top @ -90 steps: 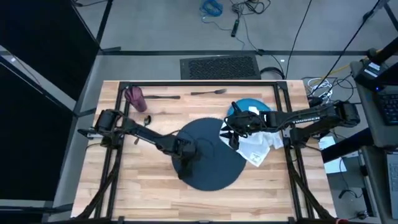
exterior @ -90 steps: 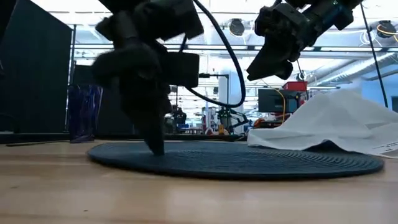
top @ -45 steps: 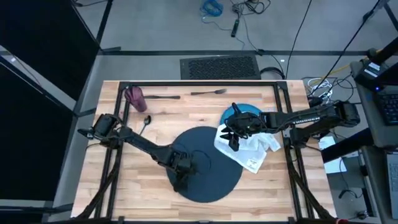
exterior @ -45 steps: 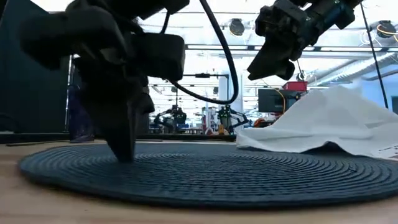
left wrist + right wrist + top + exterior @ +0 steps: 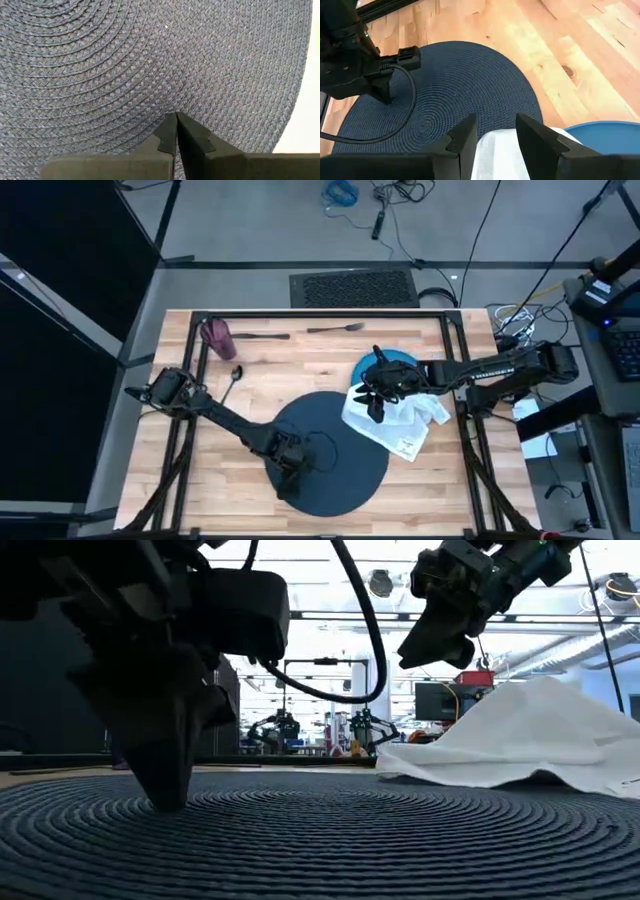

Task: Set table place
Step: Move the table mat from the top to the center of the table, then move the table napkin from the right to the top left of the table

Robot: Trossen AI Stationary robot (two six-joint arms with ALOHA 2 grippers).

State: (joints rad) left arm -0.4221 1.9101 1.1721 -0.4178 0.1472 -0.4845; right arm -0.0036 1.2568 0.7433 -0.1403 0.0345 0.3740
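Note:
The big dark blue round mat lies flat on the table, toward its near middle. My left gripper stands on the mat's left part, fingers shut. A white napkin lies crumpled at the mat's right, with one edge resting on the mat. Above the napkin my right gripper hovers open, clear of the cloth. The bright blue plate lies behind the napkin, partly hidden by the right arm. My left gripper presses its shut fingertips down on the mat's woven top, not far from the mat's rim. The fingers come from above, pointing down. The mat stays flat on the table.
At the far left a purple cup lies beside a knife. A fork lies at the far middle and a spoon left of the mat. Bare wood shows along the near edge and at the near left.
My left gripper, its fingers shut on the mat's top, has moved toward the table's near edge, and the mat has slid that way with it. The napkin's edge on the mat has been drawn along, slightly to the left.

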